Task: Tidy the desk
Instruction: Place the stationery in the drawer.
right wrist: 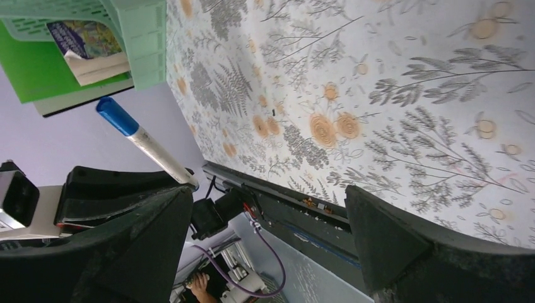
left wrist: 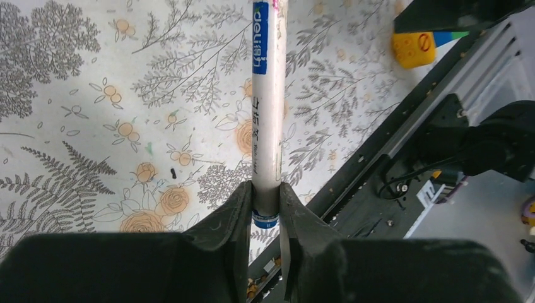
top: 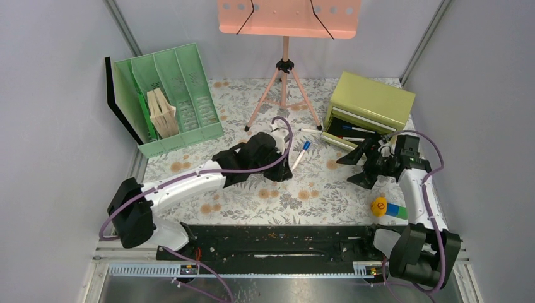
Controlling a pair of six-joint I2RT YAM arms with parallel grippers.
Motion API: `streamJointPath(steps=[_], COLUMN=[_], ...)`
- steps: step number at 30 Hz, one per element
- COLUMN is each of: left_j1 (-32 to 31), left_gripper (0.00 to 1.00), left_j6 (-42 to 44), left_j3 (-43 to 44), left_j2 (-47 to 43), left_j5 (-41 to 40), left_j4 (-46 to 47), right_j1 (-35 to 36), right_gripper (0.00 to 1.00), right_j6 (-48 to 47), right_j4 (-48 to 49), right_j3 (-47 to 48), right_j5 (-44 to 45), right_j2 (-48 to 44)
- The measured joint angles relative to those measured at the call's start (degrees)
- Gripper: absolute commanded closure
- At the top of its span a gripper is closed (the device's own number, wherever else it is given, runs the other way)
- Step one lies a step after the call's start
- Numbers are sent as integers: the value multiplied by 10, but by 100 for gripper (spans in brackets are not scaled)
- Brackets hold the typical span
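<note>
The table (top: 315,189) ran long from left to right, with the tray (top: 180,95) in its far left corner, the box (top: 372,101) at far right and a tripod (top: 284,95) between them, so the middle and the near strip by the rail (top: 271,243) lay open. Over the centre the left hand (top: 287,165) pinched a marker (top: 301,153) by its tail, cap aimed far-right. The right hand (top: 364,165) hung spread wide before the box.

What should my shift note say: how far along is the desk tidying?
Partway. Done: books stand in the mint rack, and pens lie in the open drawer of the green box. In hand: the left gripper grips a blue-capped marker; the right gripper is open. Left: a loose pen on the desk beside the drawer, the yellow-and-blue blocks, and shutting the drawer.
</note>
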Motion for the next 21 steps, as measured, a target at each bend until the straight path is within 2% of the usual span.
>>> streamJointPath(steps=[13, 21], left_j1=[2, 4], left_gripper=[100, 100], left_j6=[-29, -31], left_j3=[19, 55], left_j2=[-24, -1], left_j5=[21, 43], left_j4=[30, 27], right_j1=[152, 235], right_gripper=[14, 30], right_j6=[106, 169], right_j4=[131, 225], right_j3=[48, 66], right_j5=[-15, -19], right_j2=[-6, 50])
